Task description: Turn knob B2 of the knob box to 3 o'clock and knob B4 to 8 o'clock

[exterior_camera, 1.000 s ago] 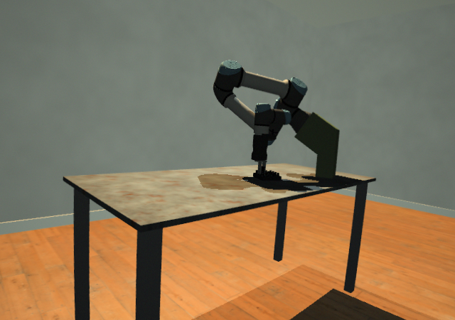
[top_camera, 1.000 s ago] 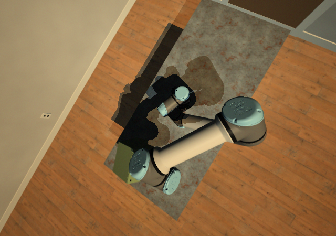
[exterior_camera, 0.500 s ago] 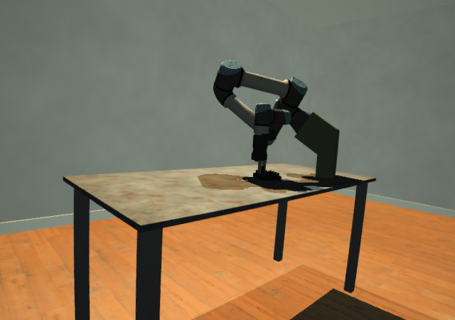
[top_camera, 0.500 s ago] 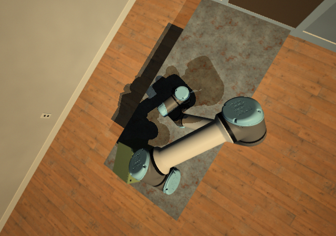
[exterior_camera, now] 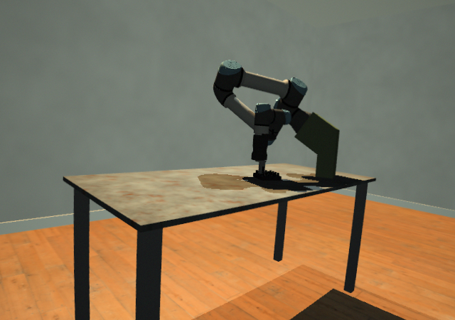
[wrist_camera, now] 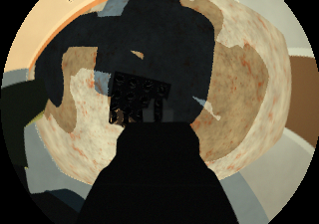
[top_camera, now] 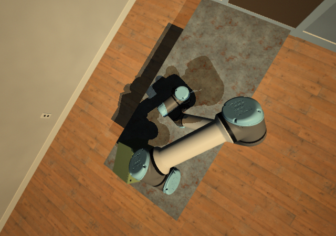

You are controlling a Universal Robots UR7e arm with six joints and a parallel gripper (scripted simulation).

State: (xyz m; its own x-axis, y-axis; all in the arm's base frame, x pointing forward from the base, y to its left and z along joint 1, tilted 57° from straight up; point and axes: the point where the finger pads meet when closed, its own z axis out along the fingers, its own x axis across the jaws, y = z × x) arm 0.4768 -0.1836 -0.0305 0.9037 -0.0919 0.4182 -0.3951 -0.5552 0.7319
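The knob box (exterior_camera: 267,176) is a small dark box on the table, under the arm and deep in its shadow. It also shows in the wrist view (wrist_camera: 138,100) as a dark grid of knobs. The marks, names and white lines are too dark to read. My gripper (exterior_camera: 261,171) points straight down and its fingertips are among the knobs at the box's left end in the side view. The fingers stand narrow, closed around one knob (wrist_camera: 148,112) in the row nearest the wrist camera. I cannot tell which knob it is. In the overhead view the wrist (top_camera: 181,93) hides the box.
The arm's olive mount (exterior_camera: 320,144) stands at the table's right end, near the front edge and well to the right of the box. The table edge (exterior_camera: 257,204) runs along the front. The arm's elbow (top_camera: 242,119) overhangs the table's long side.
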